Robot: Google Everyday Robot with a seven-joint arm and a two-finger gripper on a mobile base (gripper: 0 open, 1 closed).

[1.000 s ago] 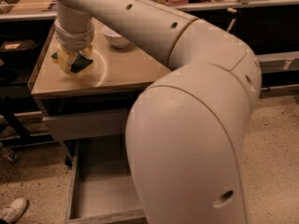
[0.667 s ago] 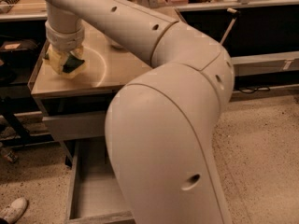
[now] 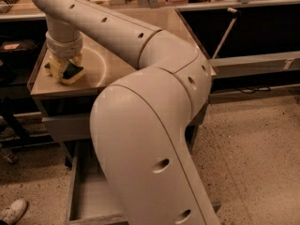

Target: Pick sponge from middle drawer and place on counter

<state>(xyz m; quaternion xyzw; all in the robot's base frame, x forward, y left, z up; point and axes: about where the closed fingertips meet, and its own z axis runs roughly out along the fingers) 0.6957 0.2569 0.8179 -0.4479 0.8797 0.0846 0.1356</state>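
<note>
My gripper (image 3: 65, 68) hangs from the long white arm over the left part of the counter (image 3: 104, 78). Its pale fingers (image 3: 55, 67) are closed around the sponge (image 3: 73, 71), whose dark green face shows between them. The sponge sits at or just above the tan surface near the counter's left edge; I cannot tell if it touches. The middle drawer (image 3: 89, 198) stands pulled open below the counter, and its gray floor is partly hidden behind my arm's big elbow.
A closed gray drawer front (image 3: 70, 125) lies just under the counter. A white shoe (image 3: 11, 211) is on the speckled floor at bottom left. A thin pale rod (image 3: 225, 32) leans at the right, beside dark shelving.
The gripper has moved left across the counter with the sponge still in it, closer to the left edge. The arm's elbow has swung with it.
</note>
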